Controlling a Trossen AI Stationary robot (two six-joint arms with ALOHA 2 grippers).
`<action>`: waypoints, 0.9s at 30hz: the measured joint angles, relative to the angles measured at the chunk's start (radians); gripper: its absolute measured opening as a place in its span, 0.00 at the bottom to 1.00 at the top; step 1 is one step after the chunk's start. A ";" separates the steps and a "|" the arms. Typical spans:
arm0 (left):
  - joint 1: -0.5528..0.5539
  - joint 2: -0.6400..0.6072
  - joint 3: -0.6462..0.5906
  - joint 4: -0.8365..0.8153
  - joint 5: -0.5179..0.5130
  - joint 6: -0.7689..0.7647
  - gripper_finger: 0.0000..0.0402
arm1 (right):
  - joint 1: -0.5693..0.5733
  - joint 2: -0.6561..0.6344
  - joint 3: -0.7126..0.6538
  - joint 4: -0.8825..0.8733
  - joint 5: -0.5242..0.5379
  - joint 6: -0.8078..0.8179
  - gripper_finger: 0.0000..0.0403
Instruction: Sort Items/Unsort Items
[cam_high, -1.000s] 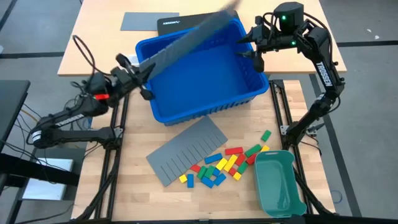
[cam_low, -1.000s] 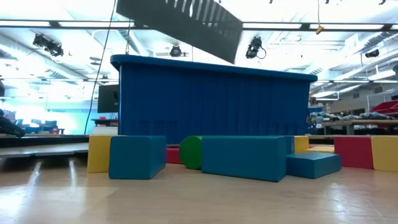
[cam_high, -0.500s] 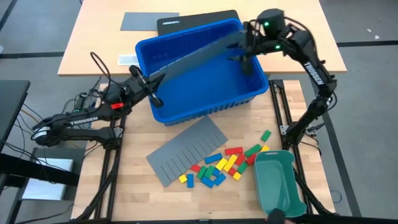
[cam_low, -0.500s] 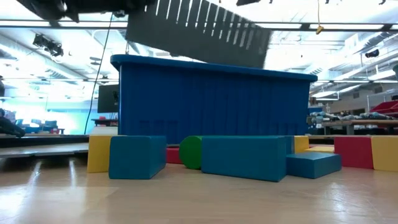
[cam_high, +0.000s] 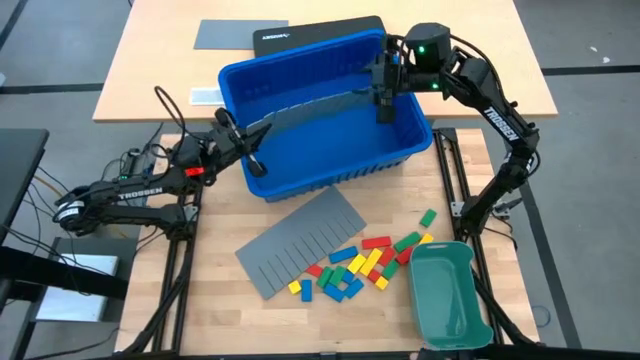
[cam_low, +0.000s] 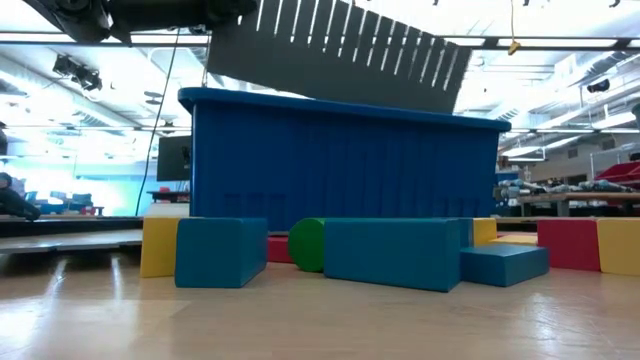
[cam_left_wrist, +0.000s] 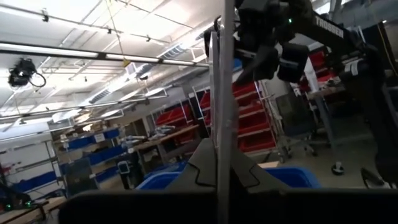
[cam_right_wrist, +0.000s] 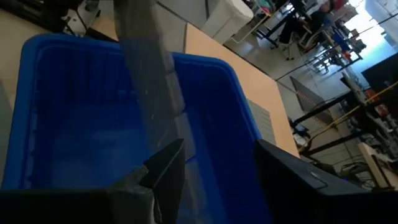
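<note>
Both grippers are at a grey slotted divider sheet (cam_high: 315, 105), which stands on edge and slants above the blue bin (cam_high: 300, 182). In the low view the sheet (cam_low: 340, 45) rises above the bin's rim, slots up. My left gripper (cam_high: 250, 140) is shut on its left end. My right gripper (cam_high: 383, 98) is open, with a finger on either side of the sheet's right end (cam_right_wrist: 149, 87). The coloured blocks (cam_high: 358, 262) lie in a loose heap on the table in front of the bin, untouched. My left gripper pinches the divider sheet's left end (cam_left_wrist: 224, 140) between its two fingers, one on each flat face. The fingers come roughly level from the table's left, along the sheet. The sheet stands on edge, its right end lower, above the bin. My right gripper's fingers straddle the sheet's right end; one finger (cam_right_wrist: 168, 165) is close beside it, and I cannot tell whether it touches.
A second grey slotted sheet (cam_high: 298, 240) lies flat on the table beside the blocks. A teal tray (cam_high: 450, 300) stands at the near right. A black flat object (cam_high: 320, 32) and a grey sheet (cam_high: 240, 33) lie behind the bin.
My left gripper has moved toward the bin and tipped the sheet down: its raised right end has sunk but is still above the bin's rim. My right gripper has come left and down to that end, so its fingers now straddle it.
</note>
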 joint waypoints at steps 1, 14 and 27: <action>0.000 0.003 0.000 0.002 0.000 0.000 0.00 | 0.002 0.000 0.000 0.001 0.002 0.008 0.46; 0.000 -0.001 0.000 0.010 -0.049 -0.001 0.00 | 0.056 -0.009 -0.003 -0.211 -0.028 0.279 0.16; 0.001 -0.001 0.000 0.015 -0.048 -0.017 0.01 | 0.212 -0.354 -0.671 0.464 0.076 0.441 0.00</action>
